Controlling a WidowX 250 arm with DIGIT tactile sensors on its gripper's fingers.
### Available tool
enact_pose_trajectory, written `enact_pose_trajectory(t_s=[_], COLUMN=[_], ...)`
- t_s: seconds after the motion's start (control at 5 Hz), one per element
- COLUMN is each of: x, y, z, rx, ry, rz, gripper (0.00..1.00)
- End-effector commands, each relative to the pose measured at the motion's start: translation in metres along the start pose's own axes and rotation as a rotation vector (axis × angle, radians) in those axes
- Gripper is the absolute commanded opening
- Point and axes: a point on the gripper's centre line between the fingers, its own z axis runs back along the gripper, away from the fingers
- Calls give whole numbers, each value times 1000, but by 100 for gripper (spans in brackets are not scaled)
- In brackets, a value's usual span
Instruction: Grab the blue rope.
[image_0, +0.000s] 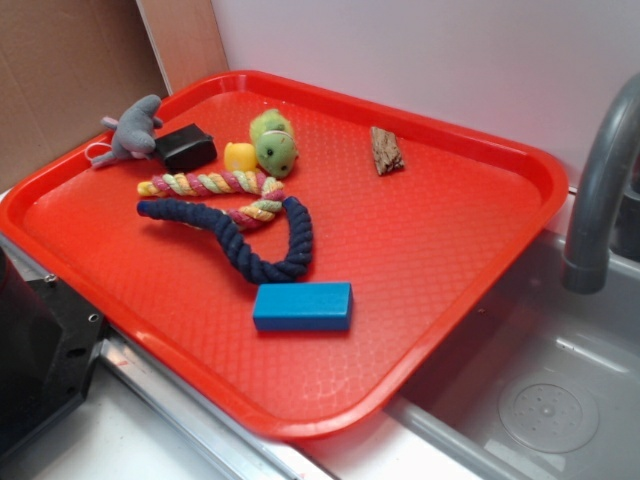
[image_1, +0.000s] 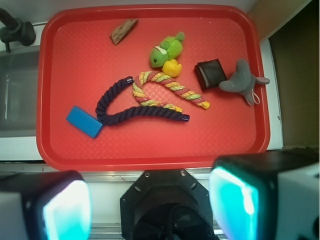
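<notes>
Open jaws (image_1: 150, 205) hover above one blue rope (image_1: 131, 111), one block (image_1: 84, 121).

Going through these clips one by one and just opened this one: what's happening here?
Nothing is being handled yet. The gripper sits open above the near edge of the red tray, well short of everything on it. The blue rope lies bent in a V on the tray, untouched, its bend close to the blue block and the multicoloured rope nested inside it. A grab has not started.
</notes>
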Motion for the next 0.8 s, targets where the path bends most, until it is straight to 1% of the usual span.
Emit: enact_pose_trajectory(t_s=[0.0,0.2,0.4,0.6], x=[0,9,30,50], y=[0,-10,-32,-33], z=[0,-38,-74,-112], rx=[0,49,75,106], ry=[0,-161,-209,-173], rz=[0,209,457,709], gripper=[100,100,100,100])
